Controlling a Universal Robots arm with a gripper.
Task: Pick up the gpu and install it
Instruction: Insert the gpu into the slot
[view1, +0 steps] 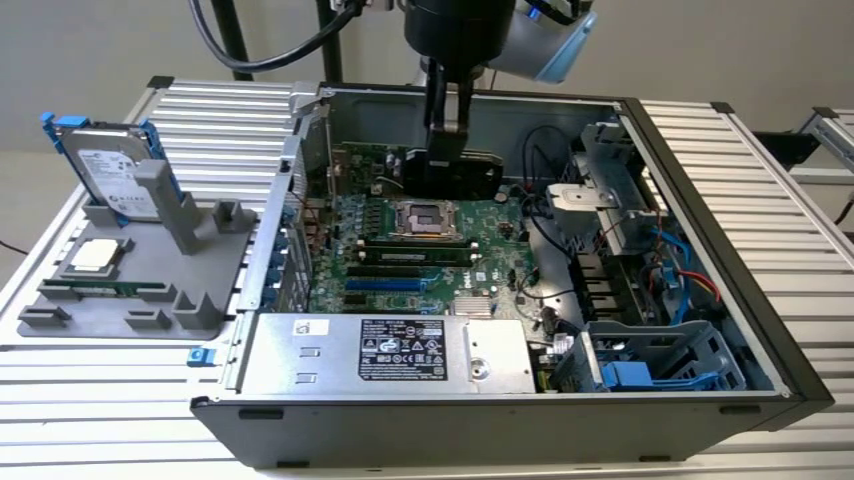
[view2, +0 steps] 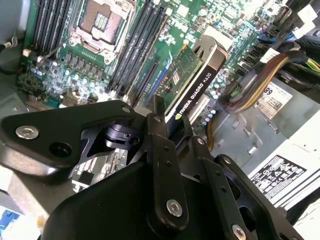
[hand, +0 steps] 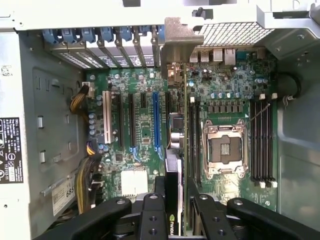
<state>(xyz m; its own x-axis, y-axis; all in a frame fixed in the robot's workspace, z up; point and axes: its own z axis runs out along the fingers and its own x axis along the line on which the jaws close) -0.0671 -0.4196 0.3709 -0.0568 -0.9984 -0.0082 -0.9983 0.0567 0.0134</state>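
- In the exterior view the gripper (view1: 451, 150) covers only a small middle part of the gpu (view1: 451, 172), so the black shroud shows.
- Fingers are clamped on the gpu (hand: 176, 165), held edge-on above the motherboard (hand: 145, 125) inside the open case (view1: 694, 180).
- The first wrist view has its silver bracket (hand: 172, 45) up by the rear slot covers.
- Outside: one hard drive (view1: 114, 170) standing in a grey holder (view1: 120, 295).
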